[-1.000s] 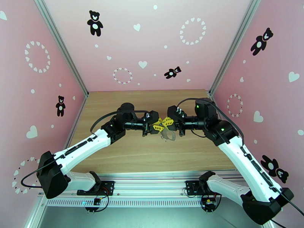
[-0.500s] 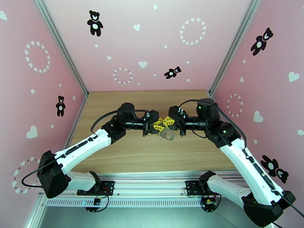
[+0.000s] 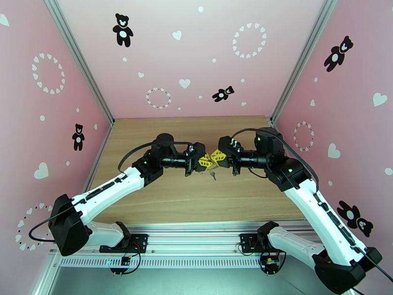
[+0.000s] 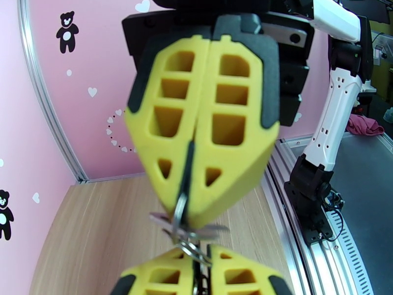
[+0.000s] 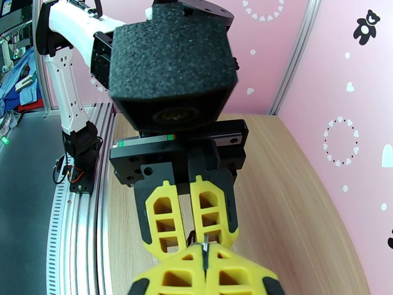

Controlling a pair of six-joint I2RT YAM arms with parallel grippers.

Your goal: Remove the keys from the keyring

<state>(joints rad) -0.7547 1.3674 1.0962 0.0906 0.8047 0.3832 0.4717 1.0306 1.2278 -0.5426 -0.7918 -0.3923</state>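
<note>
The small silvery metal pieces (image 4: 189, 231) held at the tips of the yellow-fingered right end effector (image 4: 189, 218), just beside the left end effector (image 4: 202, 259) that the lower edge cuts off, are blurred beyond telling apart, and from above a tiny dark speck (image 3: 212, 175) beneath them is too small to name

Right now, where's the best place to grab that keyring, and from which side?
Probably the short wire stretch of the keyring poking from the right gripper's shut tips, coming head-on from the opposite side: it stands edge-on there, with the blurred keys crowding beyond.
</note>
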